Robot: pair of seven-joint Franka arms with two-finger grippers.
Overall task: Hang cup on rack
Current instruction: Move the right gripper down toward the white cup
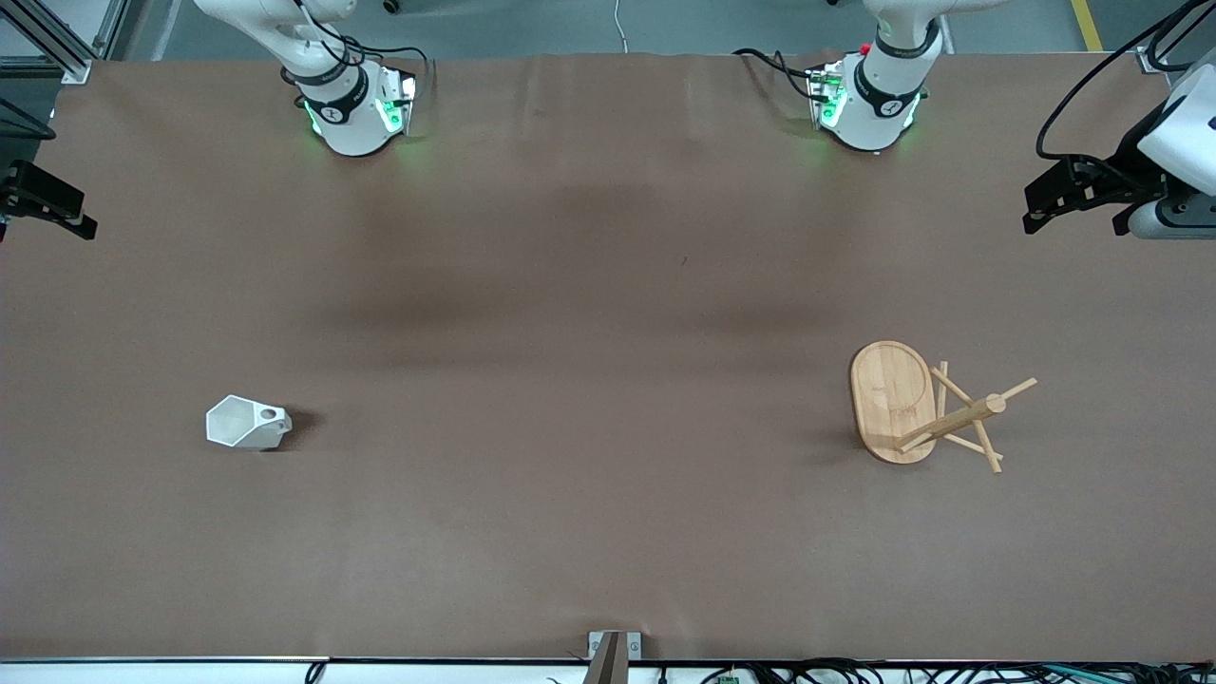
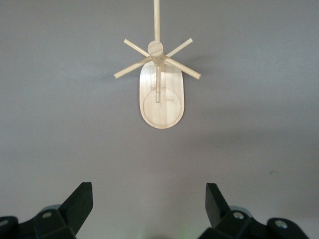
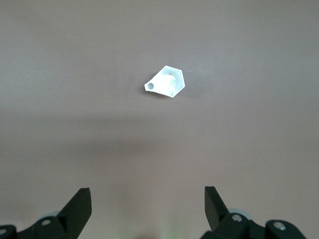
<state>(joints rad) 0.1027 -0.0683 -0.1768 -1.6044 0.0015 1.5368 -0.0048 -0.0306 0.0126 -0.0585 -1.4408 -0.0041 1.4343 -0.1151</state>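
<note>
The white faceted cup (image 1: 249, 424) rests on the brown table toward the right arm's end, seemingly on its side, with the handle's round hole facing up. It also shows in the right wrist view (image 3: 166, 82). The bamboo rack (image 1: 926, 408) stands upright toward the left arm's end, its peg arms crossing above the oval base. It also shows in the left wrist view (image 2: 160, 84). My left gripper (image 2: 149, 199) is open and empty, high above the table by that end's edge (image 1: 1035, 207). My right gripper (image 3: 148, 199) is open and empty, high at the right arm's end (image 1: 57, 204).
The brown table (image 1: 608, 332) carries only the cup and the rack. A small metal bracket (image 1: 614, 651) sits at the table edge nearest the front camera. Both arm bases (image 1: 356, 109) stand along the edge farthest from it.
</note>
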